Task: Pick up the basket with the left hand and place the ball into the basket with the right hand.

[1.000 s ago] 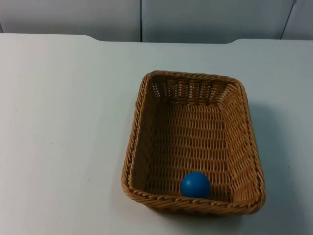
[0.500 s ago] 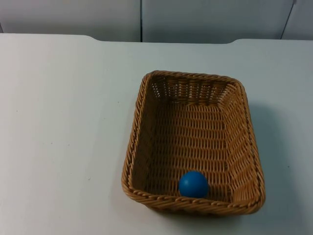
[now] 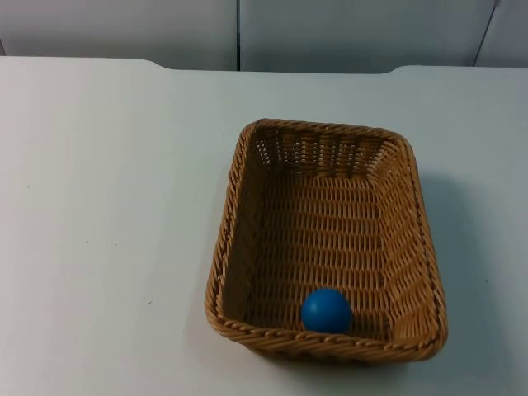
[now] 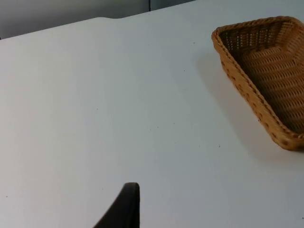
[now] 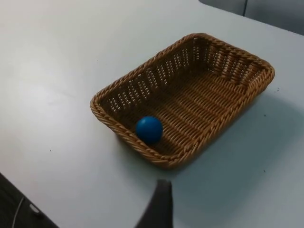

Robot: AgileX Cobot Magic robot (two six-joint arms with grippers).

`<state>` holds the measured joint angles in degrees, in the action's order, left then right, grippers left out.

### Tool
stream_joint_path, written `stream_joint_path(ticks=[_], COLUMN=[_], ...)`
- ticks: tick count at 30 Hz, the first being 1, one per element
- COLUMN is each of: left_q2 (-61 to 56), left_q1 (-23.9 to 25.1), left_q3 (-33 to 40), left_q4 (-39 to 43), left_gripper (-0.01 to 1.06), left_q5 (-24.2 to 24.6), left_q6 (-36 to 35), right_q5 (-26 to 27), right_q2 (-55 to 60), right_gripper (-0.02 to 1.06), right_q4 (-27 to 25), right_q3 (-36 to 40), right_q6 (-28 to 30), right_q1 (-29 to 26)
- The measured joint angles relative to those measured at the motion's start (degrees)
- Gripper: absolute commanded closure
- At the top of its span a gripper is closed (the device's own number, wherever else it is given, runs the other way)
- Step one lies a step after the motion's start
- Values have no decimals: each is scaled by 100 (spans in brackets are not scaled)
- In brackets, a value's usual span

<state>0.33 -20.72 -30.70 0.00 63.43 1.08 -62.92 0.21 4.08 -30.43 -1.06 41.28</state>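
A brown wicker basket point(image 3: 227, 239) stands on the white table, right of the middle. A blue ball point(image 3: 327, 310) lies inside it, against the near short wall. In the right wrist view the ball point(image 5: 149, 129) sits by the basket's closest rim point(image 5: 121, 132), and my right gripper point(image 5: 159, 209) hangs above bare table a little outside that rim, apart from the basket. My left gripper point(image 4: 124, 209) hovers over bare table well to the side of the basket point(image 4: 242, 80), touching nothing.
The grey partition wall point(image 3: 239, 33) closes the table at the back. A wide stretch of white table top point(image 3: 107, 206) lies left of the basket. The table's near edge point(image 5: 19, 190) shows in the right wrist view.
The ball has rolled very slightly to the left inside the basket. The basket has not moved.
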Motion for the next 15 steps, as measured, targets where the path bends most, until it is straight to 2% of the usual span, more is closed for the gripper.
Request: stream_joint_path(ticks=[15], left_q2=[-13], left_q1=[0], left_q3=[123], left_q4=[-31], left_gripper=[0], left_q5=[-90], left_q6=[-13], right_q5=[2], right_q2=[0], right_gripper=[28], right_q4=[63], right_q3=[81], right_q6=[106], right_q1=[0])
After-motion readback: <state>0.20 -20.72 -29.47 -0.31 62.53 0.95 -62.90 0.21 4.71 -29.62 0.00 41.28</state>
